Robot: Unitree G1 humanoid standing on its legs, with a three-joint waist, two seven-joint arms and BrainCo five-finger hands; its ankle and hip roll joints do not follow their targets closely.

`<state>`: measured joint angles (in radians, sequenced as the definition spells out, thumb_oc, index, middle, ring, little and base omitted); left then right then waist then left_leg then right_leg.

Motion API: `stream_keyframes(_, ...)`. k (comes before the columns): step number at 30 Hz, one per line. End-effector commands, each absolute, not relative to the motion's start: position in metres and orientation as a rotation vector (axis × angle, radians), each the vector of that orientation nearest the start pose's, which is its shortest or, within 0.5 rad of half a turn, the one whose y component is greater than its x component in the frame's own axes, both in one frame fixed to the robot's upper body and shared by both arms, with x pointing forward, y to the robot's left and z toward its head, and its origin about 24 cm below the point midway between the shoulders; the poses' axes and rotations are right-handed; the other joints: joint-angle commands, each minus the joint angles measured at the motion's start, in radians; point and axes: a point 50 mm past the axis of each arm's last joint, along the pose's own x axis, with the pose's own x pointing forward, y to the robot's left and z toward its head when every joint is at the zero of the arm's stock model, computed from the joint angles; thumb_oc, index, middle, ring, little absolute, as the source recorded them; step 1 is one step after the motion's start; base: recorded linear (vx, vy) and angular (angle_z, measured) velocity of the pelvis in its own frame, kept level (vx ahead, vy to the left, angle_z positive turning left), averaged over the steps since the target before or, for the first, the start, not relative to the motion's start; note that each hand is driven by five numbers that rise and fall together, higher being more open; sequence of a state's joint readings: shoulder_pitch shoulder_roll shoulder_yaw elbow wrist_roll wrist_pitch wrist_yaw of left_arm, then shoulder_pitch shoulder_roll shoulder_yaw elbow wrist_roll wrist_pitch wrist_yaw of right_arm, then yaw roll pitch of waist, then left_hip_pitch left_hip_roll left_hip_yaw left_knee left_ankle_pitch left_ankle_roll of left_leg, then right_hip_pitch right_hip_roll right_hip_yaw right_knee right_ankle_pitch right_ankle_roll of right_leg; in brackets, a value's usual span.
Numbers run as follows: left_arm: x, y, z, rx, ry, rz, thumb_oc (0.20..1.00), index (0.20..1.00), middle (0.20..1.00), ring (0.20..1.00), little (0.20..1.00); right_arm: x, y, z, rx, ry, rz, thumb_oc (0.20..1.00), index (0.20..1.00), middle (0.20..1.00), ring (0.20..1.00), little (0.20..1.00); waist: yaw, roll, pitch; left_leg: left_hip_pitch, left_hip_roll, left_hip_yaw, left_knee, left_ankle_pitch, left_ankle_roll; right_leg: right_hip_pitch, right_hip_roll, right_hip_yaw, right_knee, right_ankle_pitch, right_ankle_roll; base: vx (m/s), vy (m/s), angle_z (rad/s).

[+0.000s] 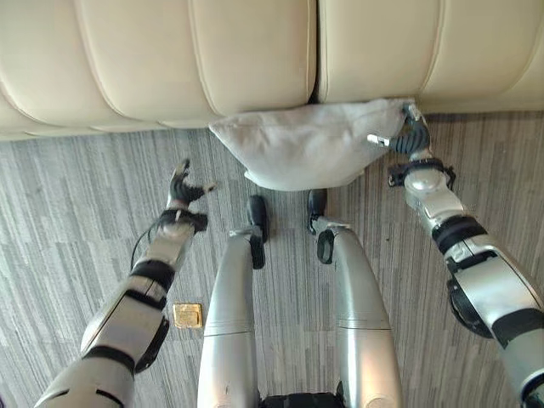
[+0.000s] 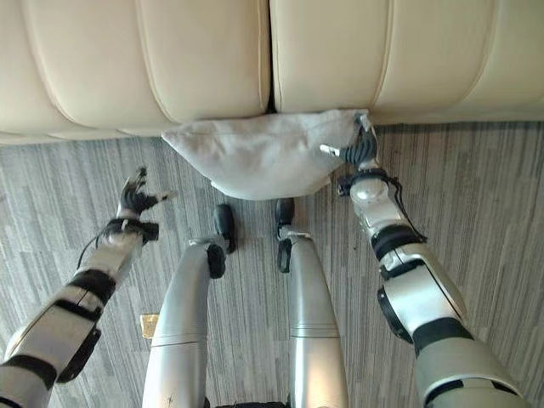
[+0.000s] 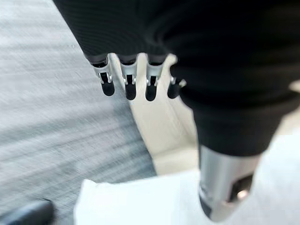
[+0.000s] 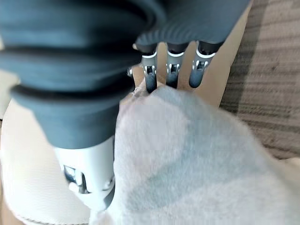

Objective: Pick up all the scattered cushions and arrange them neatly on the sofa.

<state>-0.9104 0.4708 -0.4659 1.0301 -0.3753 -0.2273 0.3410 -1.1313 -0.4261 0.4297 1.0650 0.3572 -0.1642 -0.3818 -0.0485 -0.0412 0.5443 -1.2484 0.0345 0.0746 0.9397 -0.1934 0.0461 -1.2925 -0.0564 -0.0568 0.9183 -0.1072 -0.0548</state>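
A light grey cushion (image 1: 297,149) lies on the carpet, leaning against the front of the cream sofa (image 1: 170,59). My right hand (image 1: 414,132) is at the cushion's right upper corner. Its fingers (image 4: 171,70) reach behind the cloth and its thumb lies across the front, but it is still open around that corner. My left hand (image 1: 181,189) hangs over the carpet a little left of the cushion, fingers (image 3: 126,82) spread and straight, holding nothing. The cushion (image 3: 140,201) shows pale just past that hand's thumb.
The sofa's two seat cushions meet at a seam (image 1: 316,51) right above the grey cushion. A small tan square object (image 1: 188,314) lies on the grey striped carpet (image 1: 68,212) near my left forearm.
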Motion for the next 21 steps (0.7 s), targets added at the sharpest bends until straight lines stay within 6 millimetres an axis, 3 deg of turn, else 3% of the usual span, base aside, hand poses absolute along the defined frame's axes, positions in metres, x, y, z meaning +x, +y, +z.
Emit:
stream_keyframes(1, 0.388, 0.202, 0.109, 0.334, -0.080, 0.265, 1.000, 1.000, 1.000, 1.000, 1.000, 0.409, -0.162, 0.145, -0.309, -0.125, -0.224, 1.000, 1.000, 1.000, 1.000, 1.000, 0.007, 0.036, -0.197, 0.016, 0.003, -0.084, -0.037, -0.056, -0.052, 0.063, -0.003, 0.069, -0.012, -0.154, 0.081, -0.02, -0.042, 0.04)
stream_keyframes(2, 0.394, 0.193, 0.122, 0.336, -0.117, 0.253, 1.000, 1.000, 1.000, 1.000, 1.000, 0.411, -0.151, 0.151, -0.299, -0.140, -0.197, 1.000, 1.000, 1.000, 1.000, 1.000, 0.007, 0.038, -0.196, 0.003, 0.000, -0.088, -0.031, -0.056, -0.052, 0.048, 0.000, 0.067, -0.003, -0.155, 0.079, -0.01, -0.040, 0.03)
stream_keyframes(3, 0.399, 0.183, 0.134, 0.339, -0.152, 0.239, 1.000, 1.000, 1.000, 1.000, 1.000, 0.412, -0.140, 0.156, -0.294, -0.159, -0.172, 0.868, 0.868, 0.868, 0.868, 0.868, 0.005, 0.040, -0.196, -0.015, -0.004, -0.091, -0.021, -0.055, -0.051, 0.033, 0.002, 0.063, 0.008, -0.156, 0.078, -0.01, -0.040, 0.02)
stream_keyframes(4, 0.403, 0.175, 0.144, 0.348, -0.181, 0.223, 1.000, 1.000, 1.000, 1.000, 1.000, 0.412, -0.130, 0.160, -0.283, -0.176, -0.145, 0.369, 0.369, 0.369, 0.369, 0.369, 0.003, 0.040, -0.197, -0.022, -0.006, -0.094, -0.017, -0.054, -0.051, 0.027, 0.002, 0.061, 0.012, -0.156, 0.076, -0.01, -0.054, -0.01)
stream_keyframes(5, 0.407, 0.160, 0.163, 0.366, -0.251, 0.198, 1.000, 1.000, 1.000, 1.000, 1.000, 0.411, -0.107, 0.167, -0.237, -0.217, -0.077, 0.200, 0.200, 0.200, 0.200, 0.200, 0.001, 0.041, -0.198, -0.032, -0.007, -0.097, -0.018, -0.050, -0.051, 0.017, 0.004, 0.056, 0.016, -0.153, 0.075, -0.02, -0.058, -0.02)
stream_keyframes(6, 0.408, 0.150, 0.179, 0.372, -0.315, 0.185, 0.200, 0.200, 0.200, 0.200, 0.200, 0.408, -0.090, 0.179, -0.167, -0.272, -0.024, 0.200, 0.200, 0.200, 0.200, 0.200, -0.001, 0.040, -0.206, -0.031, -0.007, -0.100, -0.032, -0.044, -0.054, 0.015, 0.009, 0.053, 0.006, -0.147, 0.075, -0.02, -0.052, 0.01)
stream_keyframes(12, 0.396, 0.143, 0.196, 0.303, -0.464, 0.151, 0.200, 0.200, 0.200, 0.200, 0.200, 0.389, -0.066, 0.189, -0.074, -0.402, 0.123, 0.200, 0.200, 0.200, 0.200, 0.200, -0.005, 0.036, -0.229, 0.034, 0.005, -0.115, -0.119, -0.015, -0.070, 0.076, 0.015, 0.046, -0.073, -0.118, 0.079, -0.02, -0.019, 0.03)
stream_keyframes(19, 0.369, 0.133, 0.167, 0.139, -0.477, 0.107, 0.200, 0.200, 0.200, 0.200, 0.200, 0.363, -0.066, 0.179, 0.018, -0.471, 0.199, 0.200, 0.200, 0.200, 0.200, 0.200, -0.009, 0.031, -0.250, 0.284, 0.010, -0.117, -0.345, 0.045, -0.094, 0.310, 0.015, 0.031, -0.272, -0.065, 0.096, -0.01, -0.020, 0.02)
stream_keyframes(20, 0.363, 0.132, 0.163, 0.104, -0.478, 0.098, 0.200, 0.200, 0.200, 0.200, 0.200, 0.357, -0.067, 0.176, 0.034, -0.477, 0.216, 0.200, 0.200, 0.200, 0.200, 0.200, -0.010, 0.028, -0.252, 0.321, 0.009, -0.114, -0.392, 0.087, -0.094, 0.348, 0.011, 0.022, -0.319, -0.029, 0.094, -0.04, -0.030, 0.09)
stream_keyframes(21, 0.358, 0.131, 0.157, 0.081, -0.471, 0.092, 0.200, 0.200, 0.200, 0.200, 0.200, 0.352, -0.068, 0.171, 0.037, -0.474, 0.229, 0.200, 0.200, 0.200, 0.200, 0.200, -0.010, 0.026, -0.245, 0.369, 0.010, -0.111, -0.420, 0.093, -0.096, 0.393, 0.008, 0.018, -0.346, -0.023, 0.095, -0.05, -0.017, 0.07)
